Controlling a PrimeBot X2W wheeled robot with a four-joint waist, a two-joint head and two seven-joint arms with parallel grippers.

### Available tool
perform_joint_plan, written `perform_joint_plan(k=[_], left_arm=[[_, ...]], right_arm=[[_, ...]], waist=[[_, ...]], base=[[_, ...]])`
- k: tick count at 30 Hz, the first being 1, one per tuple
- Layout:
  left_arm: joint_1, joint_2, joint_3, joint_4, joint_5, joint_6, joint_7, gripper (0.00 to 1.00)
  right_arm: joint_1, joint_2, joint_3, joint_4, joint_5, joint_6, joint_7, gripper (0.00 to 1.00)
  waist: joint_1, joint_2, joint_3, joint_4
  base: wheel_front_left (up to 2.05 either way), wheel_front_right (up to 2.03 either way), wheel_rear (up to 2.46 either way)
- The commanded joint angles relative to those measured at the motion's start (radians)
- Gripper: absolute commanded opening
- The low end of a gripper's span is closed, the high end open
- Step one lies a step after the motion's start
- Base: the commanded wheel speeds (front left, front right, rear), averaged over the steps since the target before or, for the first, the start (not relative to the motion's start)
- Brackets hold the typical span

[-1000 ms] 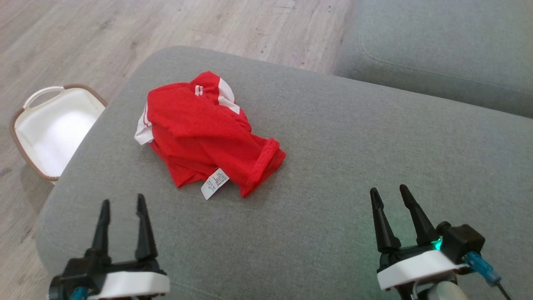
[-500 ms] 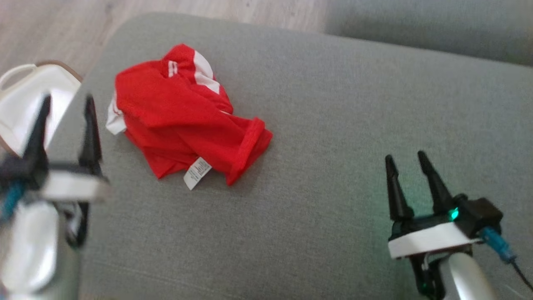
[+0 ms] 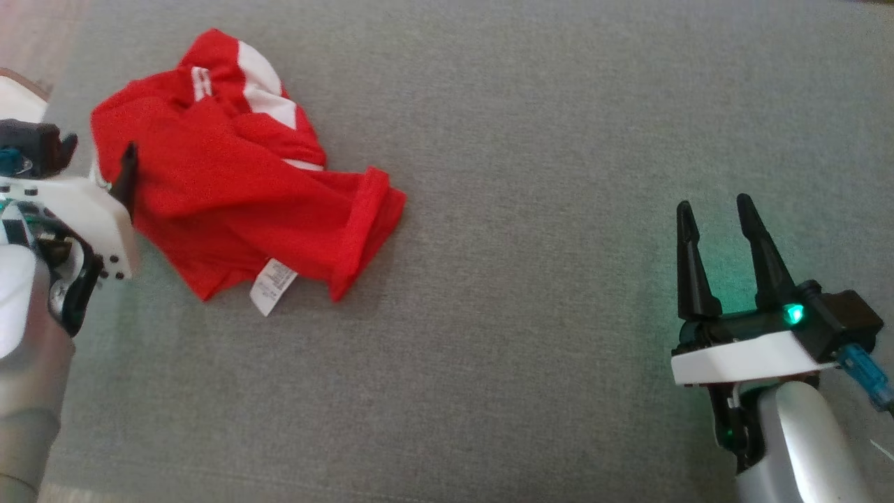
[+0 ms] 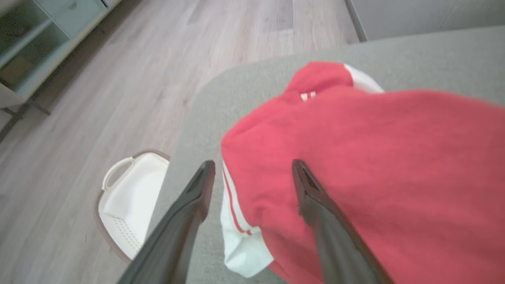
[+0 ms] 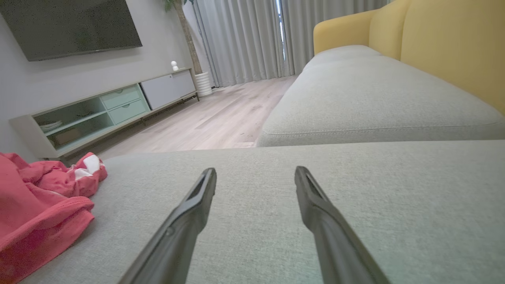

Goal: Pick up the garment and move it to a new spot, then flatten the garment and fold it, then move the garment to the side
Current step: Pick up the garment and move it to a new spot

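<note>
A crumpled red garment (image 3: 230, 188) with white panels and a white label (image 3: 272, 286) lies at the left of the grey sofa cushion (image 3: 531, 140). My left gripper (image 4: 252, 169) is open at the garment's (image 4: 375, 165) left edge. One of its fingers (image 3: 128, 175) is over the red cloth and the other is over bare cushion beside it. My right gripper (image 3: 714, 204) is open and empty, well to the right of the garment, low over the cushion. In the right wrist view the right gripper (image 5: 255, 170) has the garment (image 5: 35, 205) far to its left.
A white basket (image 4: 130, 205) stands on the wooden floor (image 4: 118, 79) just past the cushion's left edge. A second grey cushion (image 5: 375, 98) and a yellow backrest (image 5: 453, 47) lie beyond my right gripper. A low TV cabinet (image 5: 98, 110) stands across the room.
The head camera has tipped down and closer to the cushion. My left gripper has travelled forward from the near edge to the garment's left side. The right gripper stays open.
</note>
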Motion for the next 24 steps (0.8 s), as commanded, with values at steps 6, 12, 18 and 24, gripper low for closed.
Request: perform_joint_plan(k=[6,12,18,24], left_arm=[[-0.086,0.093,-0.095,0.056,-0.188,0.002,0.046,1.0],[-0.102,0.117,-0.176,0.058,-0.281,0.002,0.031,0.0],[-0.165,0.153,-0.202,0.051,-0.303,0.002,-0.142,0.0],[-0.231,0.162,-0.184,-0.005,-0.306,0.002,-0.317,0.0]], right_arm=[[-0.04,-0.005,0.02,-0.047,-0.012,-0.001,-0.011,1.0],[-0.045,-0.005,0.016,-0.048,-0.012,-0.001,-0.011,1.0],[-0.041,-0.005,0.02,-0.038,-0.003,-0.001,-0.011,1.0],[-0.029,-0.005,0.027,-0.029,0.021,-0.001,-0.011,1.0]], waist=[[-0.0003,0.0,0.056,-0.048],[-0.0003,0.0,0.061,-0.056],[-0.0003,0.0,0.029,-0.061],[-0.0003,0.0,-0.026,-0.07]], base=[[0.0,0.0,0.0],[0.0,0.0,0.0],[0.0,0.0,0.0],[0.0,0.0,0.0]])
